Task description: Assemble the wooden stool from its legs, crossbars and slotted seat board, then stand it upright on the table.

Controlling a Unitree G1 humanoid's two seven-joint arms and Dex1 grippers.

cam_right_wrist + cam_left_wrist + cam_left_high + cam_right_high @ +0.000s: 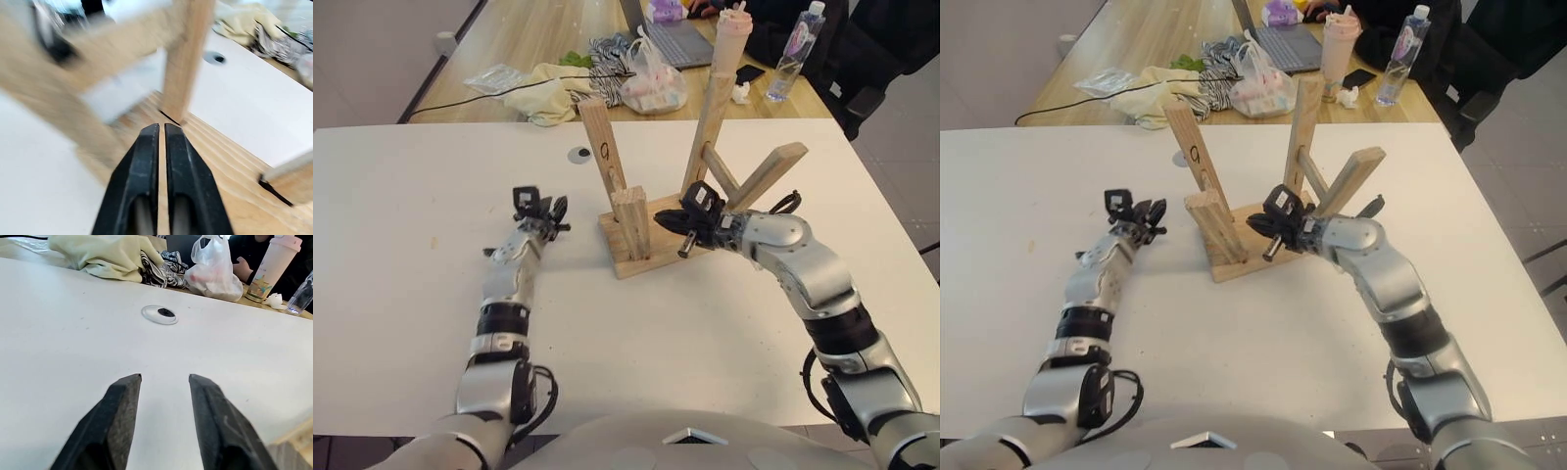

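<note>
The left gripper point(540, 211) hangs released over the white table point(431, 294), its two black fingers point(120, 406) partly spread with only bare tabletop between them. It sits at nine o'clock from the seat board point(625, 262), apart from it. The right gripper point(162, 126) is clenched, fingers pressed together with nothing between them, above the board's grain at about three o'clock of its centre and not touching the wood; how far above it I cannot tell. The board lies flat near mid-table with its legs pointing up: a tall leg point(603, 147) at eleven o'clock, a short one point(631, 220) in front, another tall leg point(712, 108) at one o'clock, and a tilted leg point(770, 173) leaning towards two o'clock. The right wrist view gives the seam where a leg's foot enters its slot point(171, 119). The left wrist view gives a round grommet point(159, 314) at twelve o'clock.
</note>
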